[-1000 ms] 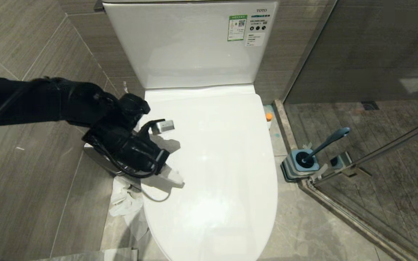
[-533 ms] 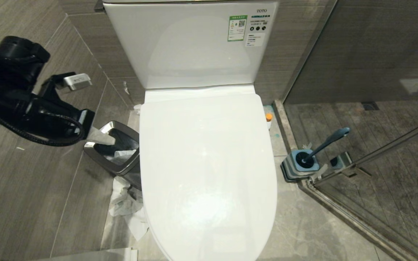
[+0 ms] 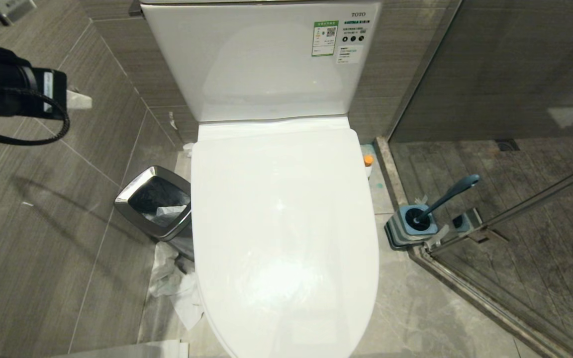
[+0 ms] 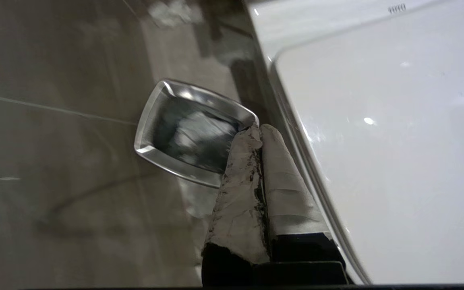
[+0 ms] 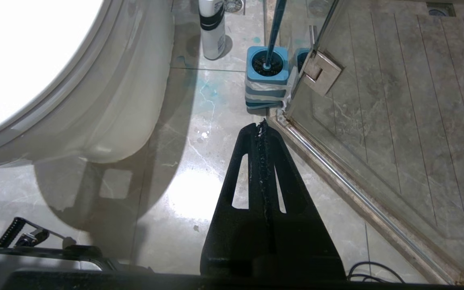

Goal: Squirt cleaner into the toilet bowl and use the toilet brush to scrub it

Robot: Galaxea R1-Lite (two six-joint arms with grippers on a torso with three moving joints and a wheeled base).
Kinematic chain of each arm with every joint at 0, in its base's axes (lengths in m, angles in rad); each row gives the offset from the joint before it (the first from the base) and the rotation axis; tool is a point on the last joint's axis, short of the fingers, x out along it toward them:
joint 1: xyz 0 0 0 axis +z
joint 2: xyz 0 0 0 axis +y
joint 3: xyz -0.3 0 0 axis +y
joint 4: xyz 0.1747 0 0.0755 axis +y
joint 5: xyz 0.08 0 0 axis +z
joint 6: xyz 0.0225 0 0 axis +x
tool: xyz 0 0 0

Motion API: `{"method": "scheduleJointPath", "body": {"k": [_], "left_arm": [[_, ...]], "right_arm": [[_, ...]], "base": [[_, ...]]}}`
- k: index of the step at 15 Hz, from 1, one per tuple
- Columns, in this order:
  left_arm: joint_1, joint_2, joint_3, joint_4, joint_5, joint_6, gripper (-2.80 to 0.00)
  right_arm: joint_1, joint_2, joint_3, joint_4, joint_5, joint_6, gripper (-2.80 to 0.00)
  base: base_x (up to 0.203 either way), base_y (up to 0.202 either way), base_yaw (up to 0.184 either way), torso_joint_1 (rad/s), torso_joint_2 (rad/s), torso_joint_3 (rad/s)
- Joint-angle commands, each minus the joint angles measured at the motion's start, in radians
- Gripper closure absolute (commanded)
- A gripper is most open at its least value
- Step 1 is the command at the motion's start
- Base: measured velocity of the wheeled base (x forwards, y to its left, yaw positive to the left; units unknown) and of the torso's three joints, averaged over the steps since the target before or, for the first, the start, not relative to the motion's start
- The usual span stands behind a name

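The toilet bowl is covered by its closed white lid, so its inside is hidden. The cleaner shows only its orange cap past the lid's right edge; the white bottle stands on the floor. The toilet brush leans in its blue-grey holder by the shower glass. My left gripper hangs high at the left, above the bin, its taped fingers shut and empty. My right gripper is shut and empty, well above the floor and held back from the holder.
A steel-rimmed square bin with paper inside stands against the toilet's left side. Crumpled white tissue lies on the floor in front of it. The glass shower door and its metal sill close off the right. Turquoise stains mark the tiles.
My left arm has lifted off the lid's left edge and swung up and to the left, past the bin, into the view's upper left corner. Its fingers stayed shut.
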Motion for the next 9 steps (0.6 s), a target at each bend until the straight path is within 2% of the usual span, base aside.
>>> {"method": "scheduleJointPath", "body": {"k": [1,4,7,9], "left_arm": [[-0.027,-0.180,0.015,-0.051,0.085,0.047,0.00],[-0.034,-0.385,0.032,-0.158,0.124,0.103,0.00],[0.007,-0.637,0.086,-0.185,0.129,0.118,0.00],[0.023,-0.819,0.178,-0.193,0.130,0.122,0.00]], "right_arm": [[0.000,0.001,0.001,0.000,0.000,-0.001,0.00],[0.000,0.001,-0.001,0.000,0.000,-0.001,0.00],[0.000,0.001,0.000,0.000,0.000,-0.001,0.00],[0.000,0.001,-0.001,0.000,0.000,-0.001,0.00]], "base": [[0.000,0.000,0.000,0.000,0.00,0.000],[0.000,0.000,0.000,0.000,0.00,0.000],[0.000,0.000,0.000,0.000,0.00,0.000],[0.000,0.000,0.000,0.000,0.00,0.000]]}}
